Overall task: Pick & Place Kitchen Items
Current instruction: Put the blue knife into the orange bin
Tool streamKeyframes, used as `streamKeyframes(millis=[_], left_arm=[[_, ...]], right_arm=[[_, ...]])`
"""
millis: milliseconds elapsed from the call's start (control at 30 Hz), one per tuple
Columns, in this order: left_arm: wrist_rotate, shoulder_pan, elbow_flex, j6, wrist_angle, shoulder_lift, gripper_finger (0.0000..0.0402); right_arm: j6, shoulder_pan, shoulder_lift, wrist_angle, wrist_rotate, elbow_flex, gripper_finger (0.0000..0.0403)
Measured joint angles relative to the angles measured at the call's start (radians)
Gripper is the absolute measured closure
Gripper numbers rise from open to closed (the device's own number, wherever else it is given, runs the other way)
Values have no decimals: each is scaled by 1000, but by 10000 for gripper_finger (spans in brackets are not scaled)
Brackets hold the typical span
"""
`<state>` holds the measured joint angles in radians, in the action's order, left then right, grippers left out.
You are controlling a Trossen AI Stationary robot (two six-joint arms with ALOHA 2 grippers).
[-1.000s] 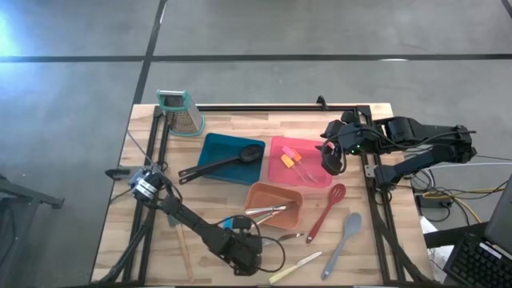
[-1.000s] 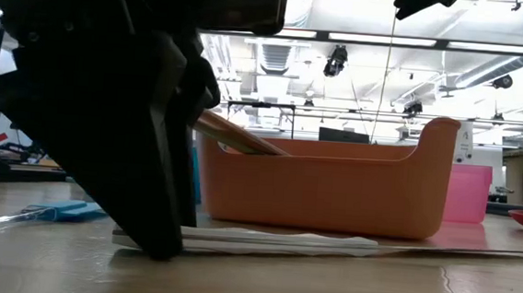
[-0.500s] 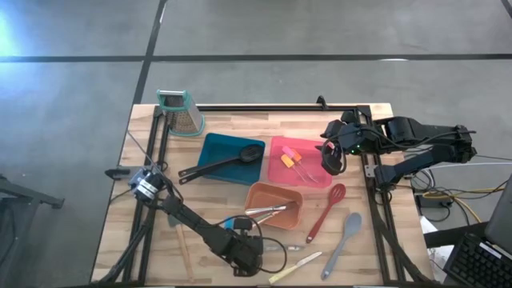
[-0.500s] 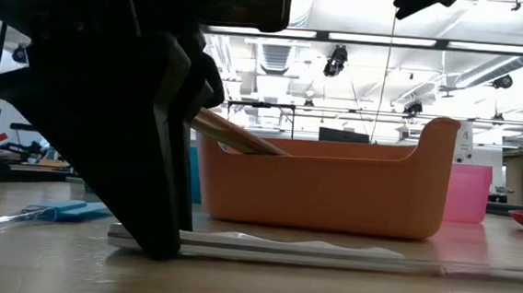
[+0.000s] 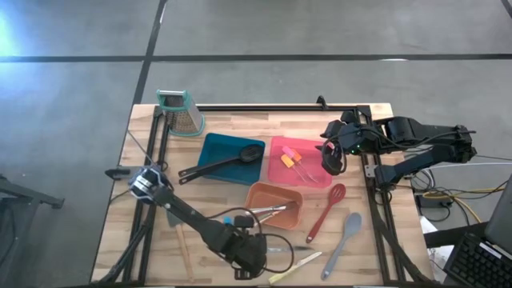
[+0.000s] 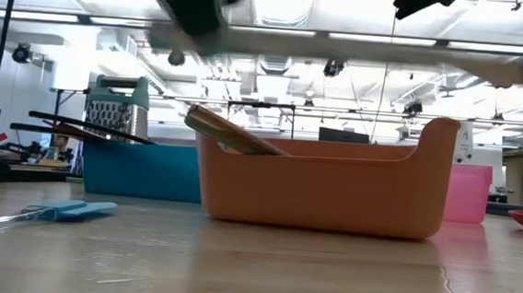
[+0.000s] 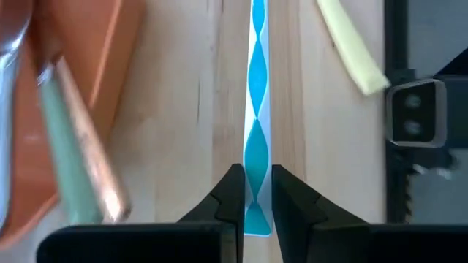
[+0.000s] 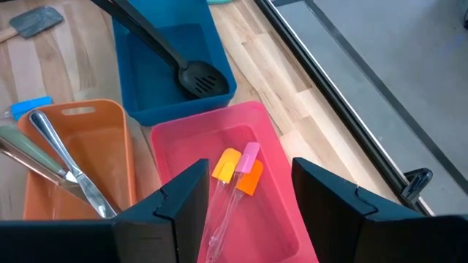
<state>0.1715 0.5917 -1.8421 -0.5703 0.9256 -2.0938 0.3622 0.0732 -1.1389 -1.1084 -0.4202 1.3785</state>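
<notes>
Left gripper (image 7: 256,193) at the near edge of the table (image 5: 152,232), fingers pinched tight on the blue-handled knife (image 7: 257,131); the twisted blue handle runs straight out from between the pads. In the low view the gripper sits up at the top of frame, off the wood.

Right gripper (image 8: 245,197) hangs over the pink tray (image 8: 278,190) by the table's right rail, fingers part open, nothing between them.

Trays: blue tray (image 5: 232,157) at back centre with a black slotted spoon (image 5: 220,164) lying across it, handle overhanging its left rim. Pink tray just right of it, touching or nearly so, holding three small spatulas (image 5: 288,158). Orange tray (image 5: 272,204) in front, several metal utensils (image 5: 268,210) leaning on its left rim.

Loose on the wood: red spoon (image 5: 326,210) and grey spoon (image 5: 342,238) right of the orange tray; yellow-handled knife (image 5: 294,267) at the near edge, beside the left gripper.

Box grater (image 5: 181,112) at the back left corner. Open wood along the left side.
</notes>
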Motion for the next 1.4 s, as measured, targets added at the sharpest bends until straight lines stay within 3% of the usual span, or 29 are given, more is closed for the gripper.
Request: streamKeyframes(millis=[333,600,1000,1200,1400], left_arm=[[-25,-105,-52,-126,308,152,357],[-127,-251,-52,-114,423,168,357],[-166,-352,-46,50,413,164,357],[-290,-364,23,109,368,163,357],[-288,-366,89,134,346,164,357]], right_arm=[[-4,0,0,29,0,0,216],[-8,0,0,35,0,0,216],[-19,0,0,36,0,0,216],[-23,0,0,35,0,0,216],[-22,0,-1,35,0,0,216]])
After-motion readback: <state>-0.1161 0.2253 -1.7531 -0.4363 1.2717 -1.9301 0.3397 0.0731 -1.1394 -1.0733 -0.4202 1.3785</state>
